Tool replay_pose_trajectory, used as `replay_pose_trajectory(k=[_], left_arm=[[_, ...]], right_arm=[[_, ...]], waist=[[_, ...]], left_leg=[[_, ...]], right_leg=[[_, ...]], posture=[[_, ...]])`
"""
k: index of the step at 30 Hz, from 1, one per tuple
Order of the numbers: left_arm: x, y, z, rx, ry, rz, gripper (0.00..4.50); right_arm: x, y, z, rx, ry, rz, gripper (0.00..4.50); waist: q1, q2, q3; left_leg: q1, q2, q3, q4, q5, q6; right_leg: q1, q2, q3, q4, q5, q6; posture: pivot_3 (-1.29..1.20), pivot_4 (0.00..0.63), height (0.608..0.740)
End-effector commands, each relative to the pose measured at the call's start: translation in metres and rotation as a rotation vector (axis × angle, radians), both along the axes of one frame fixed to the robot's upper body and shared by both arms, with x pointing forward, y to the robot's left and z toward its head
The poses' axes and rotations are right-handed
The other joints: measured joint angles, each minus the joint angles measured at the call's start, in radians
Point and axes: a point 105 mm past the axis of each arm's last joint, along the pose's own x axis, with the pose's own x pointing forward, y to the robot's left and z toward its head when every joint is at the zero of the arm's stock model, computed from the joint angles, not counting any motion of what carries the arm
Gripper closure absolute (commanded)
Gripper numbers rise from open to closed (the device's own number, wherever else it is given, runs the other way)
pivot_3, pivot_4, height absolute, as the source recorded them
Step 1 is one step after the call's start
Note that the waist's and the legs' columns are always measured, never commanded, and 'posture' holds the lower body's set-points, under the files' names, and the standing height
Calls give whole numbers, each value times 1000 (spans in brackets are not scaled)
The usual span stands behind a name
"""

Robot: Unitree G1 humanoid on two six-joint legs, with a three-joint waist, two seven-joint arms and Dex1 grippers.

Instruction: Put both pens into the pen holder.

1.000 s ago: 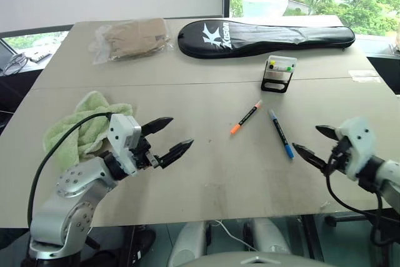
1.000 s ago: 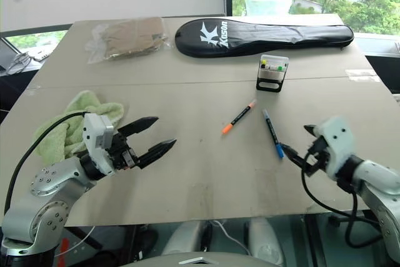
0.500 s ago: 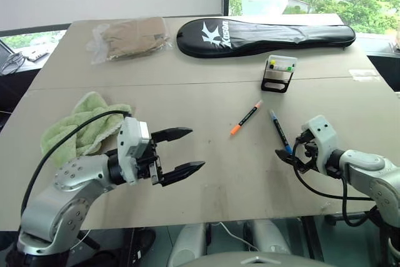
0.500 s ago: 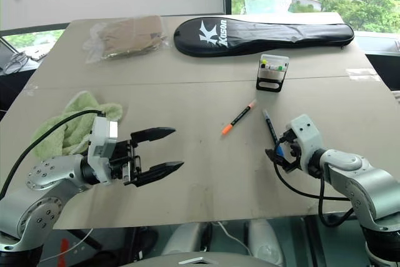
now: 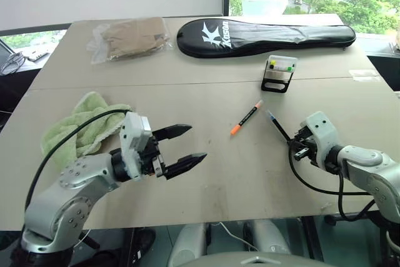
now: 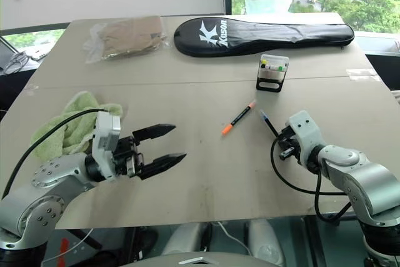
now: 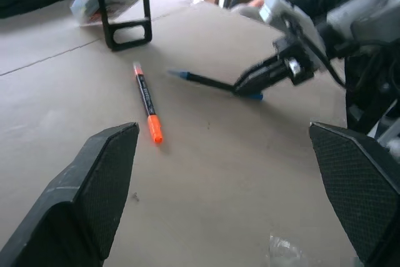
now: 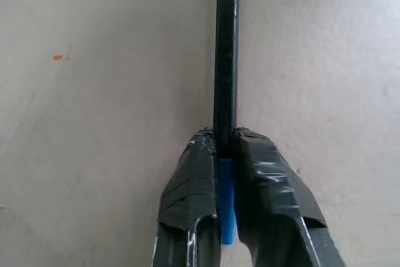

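The blue-capped pen (image 5: 279,128) lies slantwise at the table's right, and my right gripper (image 5: 294,148) is shut on its near end. The right wrist view shows its black barrel (image 8: 226,60) clamped between the two fingers (image 8: 194,173), with the blue cap behind them. The orange-capped pen (image 5: 245,117) lies loose on the table to its left. The pen holder (image 5: 279,73), a white box on a black stand, sits behind both pens. My left gripper (image 5: 195,142) hovers open over the table's left half, pointing toward the pens, nothing in it.
A crumpled green towel (image 5: 84,126) lies at the left beside my left arm. A long black racket case (image 5: 265,32) and a clear bag of brown material (image 5: 131,37) lie along the far side. The table's front edge runs well below both grippers in the eye views.
My right gripper dropped to the blue pen's near end and shut on it. My left gripper drifted slightly right and rolled, still open.
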Motion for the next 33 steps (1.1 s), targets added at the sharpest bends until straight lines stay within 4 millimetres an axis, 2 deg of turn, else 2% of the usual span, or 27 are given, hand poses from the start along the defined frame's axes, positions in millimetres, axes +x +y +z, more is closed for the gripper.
replay_pose_trajectory(k=[1,4,7,10,13,20,31,33], left_arm=[[11,-8,18,-151,193,25,0],[17,-18,19,-237,322,16,0],[26,-27,19,-310,401,41,0],[32,-37,25,-360,411,32,0],[29,-41,25,-346,411,10,0],[30,-39,26,-316,361,14,0],[29,-37,22,-230,228,26,0],[30,-36,19,-204,206,33,0]], right_arm=[[-9,29,45,266,-169,166,4472],[-17,43,74,437,-244,247,4472],[-28,58,86,477,-266,354,4472],[-36,68,85,480,-234,413,4472],[-35,68,82,444,-230,415,4472],[-28,65,83,446,-245,404,4472],[-18,53,67,332,-248,350,4472],[-13,49,71,397,-240,300,4472]], waist=[[4,0,0],[-6,0,0],[-6,0,0],[1,0,0],[-1,0,0],[-4,0,0],[-1,0,0],[-2,0,0]], left_leg=[[-1,0,-1,0,0,0],[-1,0,-1,1,0,0],[0,-1,0,1,0,0],[0,-1,-1,1,0,-1],[-1,-1,-1,1,1,-1],[-1,-1,-1,1,1,-1],[-1,-1,-1,1,1,-1],[-1,-1,0,1,1,-2]], right_leg=[[0,0,-1,0,0,0],[0,0,-1,1,0,0],[0,0,0,0,0,0],[0,0,-1,0,0,0],[0,0,-1,0,0,0],[0,0,-1,0,0,0],[0,0,-1,0,0,0],[0,0,0,0,0,0]], posture=[[0,150,740],[0,150,740],[0,150,740],[0,150,740],[0,150,740],[0,150,740],[0,150,740],[0,150,740]])
